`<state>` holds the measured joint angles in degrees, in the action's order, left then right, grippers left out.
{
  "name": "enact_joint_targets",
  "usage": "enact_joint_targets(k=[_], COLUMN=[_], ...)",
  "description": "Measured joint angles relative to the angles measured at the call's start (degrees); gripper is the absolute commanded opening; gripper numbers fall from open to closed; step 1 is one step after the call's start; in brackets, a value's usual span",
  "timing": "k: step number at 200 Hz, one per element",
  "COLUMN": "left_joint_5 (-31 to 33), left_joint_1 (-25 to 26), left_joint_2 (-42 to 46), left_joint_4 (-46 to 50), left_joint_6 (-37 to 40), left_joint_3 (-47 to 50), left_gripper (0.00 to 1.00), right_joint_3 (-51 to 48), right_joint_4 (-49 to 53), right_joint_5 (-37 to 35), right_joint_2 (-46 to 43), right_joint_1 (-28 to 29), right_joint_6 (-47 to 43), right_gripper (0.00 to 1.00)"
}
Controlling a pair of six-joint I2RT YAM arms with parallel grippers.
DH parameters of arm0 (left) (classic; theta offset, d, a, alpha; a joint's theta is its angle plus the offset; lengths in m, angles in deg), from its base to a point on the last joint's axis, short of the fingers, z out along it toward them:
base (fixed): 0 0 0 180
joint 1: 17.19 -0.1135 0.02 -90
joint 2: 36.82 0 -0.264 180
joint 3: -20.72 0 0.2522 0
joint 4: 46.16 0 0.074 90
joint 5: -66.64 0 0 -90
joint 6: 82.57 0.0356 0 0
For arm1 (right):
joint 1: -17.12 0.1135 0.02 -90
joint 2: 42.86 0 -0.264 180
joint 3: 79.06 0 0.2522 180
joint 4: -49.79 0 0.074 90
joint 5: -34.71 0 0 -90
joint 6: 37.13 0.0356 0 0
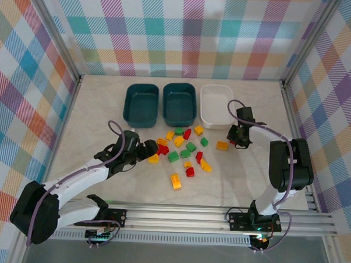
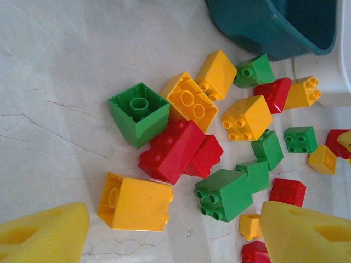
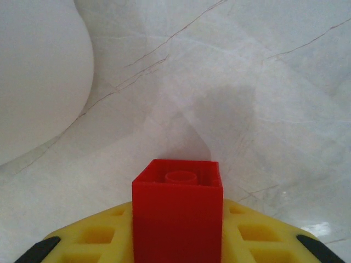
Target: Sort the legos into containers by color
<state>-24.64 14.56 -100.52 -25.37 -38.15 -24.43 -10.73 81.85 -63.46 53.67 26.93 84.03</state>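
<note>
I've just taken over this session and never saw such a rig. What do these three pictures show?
It is two robot arms bolted to the near edge of a table. The wide picture looks down from above and behind them; the other two come from a camera on each wrist. On the table lie loose green, yellow and red bricks, with a left teal bin, a middle teal bin and a white bin behind them. The left jaws stand open by the pile, holding nothing; their yellow fingertips show at the bottom of that wrist picture. The right jaws are closed on a red brick beside the white bin.
</note>
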Motion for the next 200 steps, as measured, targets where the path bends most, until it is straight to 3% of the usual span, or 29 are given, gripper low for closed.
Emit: enact_joint_targets(k=[70,121,152,163,200], left_joint_5=[5.77,8.85,7.91,7.63,6.88], left_joint_1=[0.39,-0.46,-0.94,-1.11,-1.31], left_joint_2=[-0.48,-3.06,-5.27,-5.66,-5.55], left_joint_4=[4.20,8.83,10.91,11.61,12.83], left_joint_6=[1.07,1.46,1.86,2.01,2.47], left_joint_3=[-3.41,-6.69,-6.93,-7.08,-7.15], left_gripper=[0.86,0.87,0.87,0.87,0.88], right_joint_3=[3.06,21.55,27.45,28.85,30.16], right_joint_4=[4.02,2.36,3.72,4.46,6.01], right_joint_5=[-6.12,-1.79,0.39,0.72,1.07], right_joint_2=[-12.15,3.48,13.16,15.10,14.80], right_joint_1=[4.70,5.84,5.92,5.92,5.97], right_joint_6=[-2.36,-4.72,-5.01,-5.18,-5.53], right_gripper=[0.29,0.32,0.44,0.50,0.57])
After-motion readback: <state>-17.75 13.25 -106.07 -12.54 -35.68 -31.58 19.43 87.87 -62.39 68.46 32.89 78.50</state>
